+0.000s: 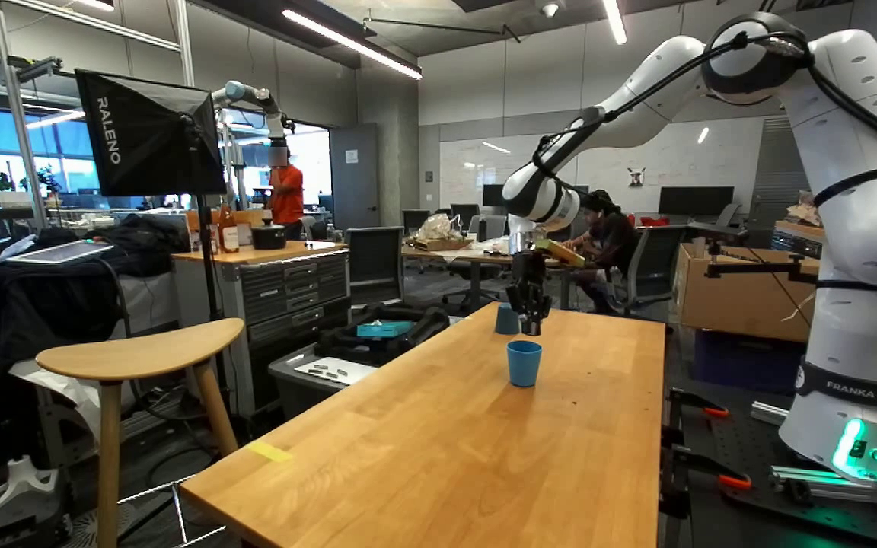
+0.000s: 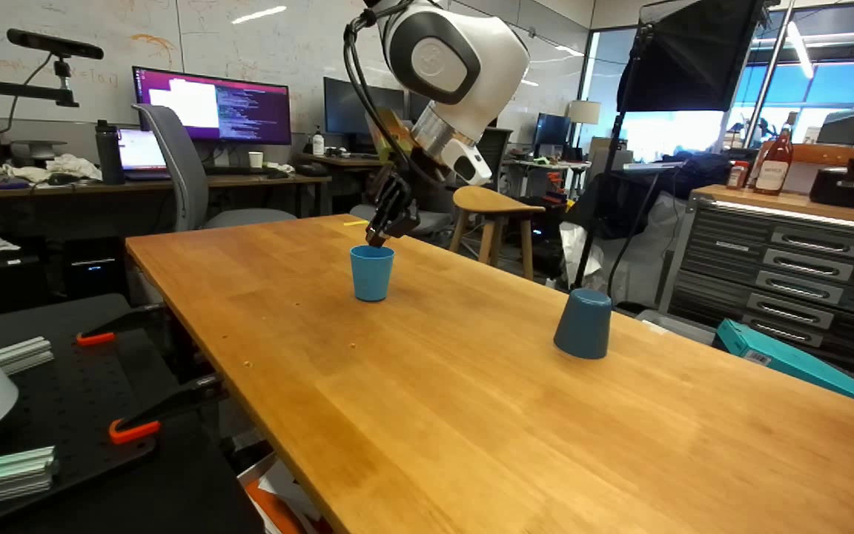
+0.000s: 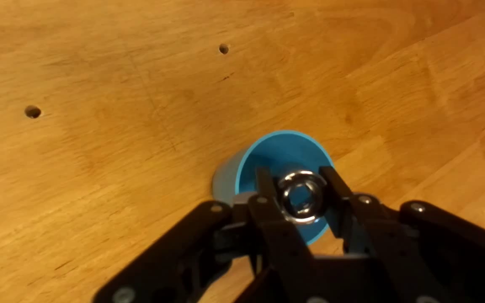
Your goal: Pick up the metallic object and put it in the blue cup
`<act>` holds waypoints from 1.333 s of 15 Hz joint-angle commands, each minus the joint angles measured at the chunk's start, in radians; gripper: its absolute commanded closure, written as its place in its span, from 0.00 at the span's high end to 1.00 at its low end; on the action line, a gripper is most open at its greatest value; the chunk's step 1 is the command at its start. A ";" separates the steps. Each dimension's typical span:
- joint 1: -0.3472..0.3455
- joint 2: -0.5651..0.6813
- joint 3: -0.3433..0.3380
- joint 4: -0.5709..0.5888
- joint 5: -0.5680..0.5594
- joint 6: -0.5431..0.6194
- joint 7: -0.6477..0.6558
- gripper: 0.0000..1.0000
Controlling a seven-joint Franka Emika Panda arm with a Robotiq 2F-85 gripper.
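Observation:
The blue cup (image 1: 524, 367) stands upright on the wooden table (image 1: 484, 457); it also shows in an exterior view (image 2: 372, 276) and in the wrist view (image 3: 286, 147). My gripper (image 1: 531, 326) points down just above the cup's mouth; in an exterior view the gripper (image 2: 376, 237) has its fingertips at about rim height. In the wrist view the gripper (image 3: 295, 179) has a shiny ring-shaped metallic object (image 3: 317, 197) between its two fingers, over the cup's opening. Both fingers appear to touch it. In the exterior views the metallic object is hard to make out at the dark fingertips.
A darker blue cup (image 2: 584, 326) stands upside down on the table near its long edge; it also shows partly behind the gripper in an exterior view (image 1: 506, 320). A wooden stool (image 1: 141, 350) and a drawer cabinet (image 2: 790, 274) stand beyond the table.

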 commanded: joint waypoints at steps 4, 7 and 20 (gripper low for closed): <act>-0.006 -0.036 0.031 -0.100 0.074 0.188 -0.096 0.08; -0.008 -0.044 0.046 -0.117 0.091 0.217 -0.119 0.08; -0.002 -0.159 0.007 -0.072 -0.129 0.054 -0.102 0.19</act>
